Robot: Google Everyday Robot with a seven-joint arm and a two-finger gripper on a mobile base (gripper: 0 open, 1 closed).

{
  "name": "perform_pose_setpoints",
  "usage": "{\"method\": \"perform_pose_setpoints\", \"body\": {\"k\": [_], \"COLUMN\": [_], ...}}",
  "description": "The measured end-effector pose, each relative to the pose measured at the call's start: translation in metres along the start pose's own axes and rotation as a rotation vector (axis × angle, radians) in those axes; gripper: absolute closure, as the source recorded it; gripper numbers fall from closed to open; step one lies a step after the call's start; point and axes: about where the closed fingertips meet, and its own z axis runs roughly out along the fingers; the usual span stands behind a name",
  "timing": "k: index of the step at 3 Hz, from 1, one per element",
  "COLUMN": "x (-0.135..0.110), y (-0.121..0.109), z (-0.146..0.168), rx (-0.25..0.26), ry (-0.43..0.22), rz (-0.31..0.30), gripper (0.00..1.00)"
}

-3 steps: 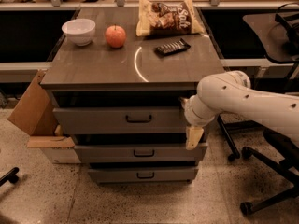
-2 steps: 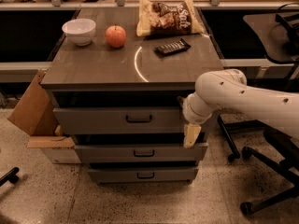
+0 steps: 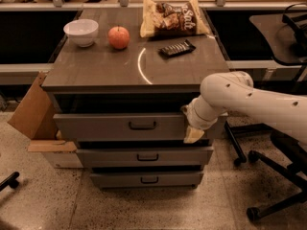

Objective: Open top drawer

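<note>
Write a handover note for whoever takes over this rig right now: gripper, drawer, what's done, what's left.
Gripper: down at the right end of the top drawer front, well away from the handle; whether it touches the front I cannot tell.
Drawer: its front sits forward of the tabletop edge with a dark gap above, so it looks out a little way.
Done: at most a small opening.
Left: pull the drawer out properly.

The robot arm (image 3: 268,104) is a smooth white tube with a round, bulb-like joint and some small dark dots along its shell, and it ends in the gripper (image 3: 194,134), a pale yellowish piece just right of the frame's centre.
</note>
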Motion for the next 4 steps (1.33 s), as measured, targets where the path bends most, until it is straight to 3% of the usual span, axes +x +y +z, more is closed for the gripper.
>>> {"method": "perform_pose_setpoints", "body": {"k": [1,2,3,4], "x": [-0.0015,-0.0022,-0.0031,-0.0036], "y": [0.0190,0.0182,0.0225,0.0232], "z": [-0.0060,-0.0087,-0.0104,-0.0095], "rx": [-0.019,-0.019,-0.022,-0.024], "ry": [-0.011,-0.011,-0.015,-0.015], "rz": [-0.004,-0.004,-0.004,-0.005], "gripper": [0.63,0.86,1.00,0.85]}}
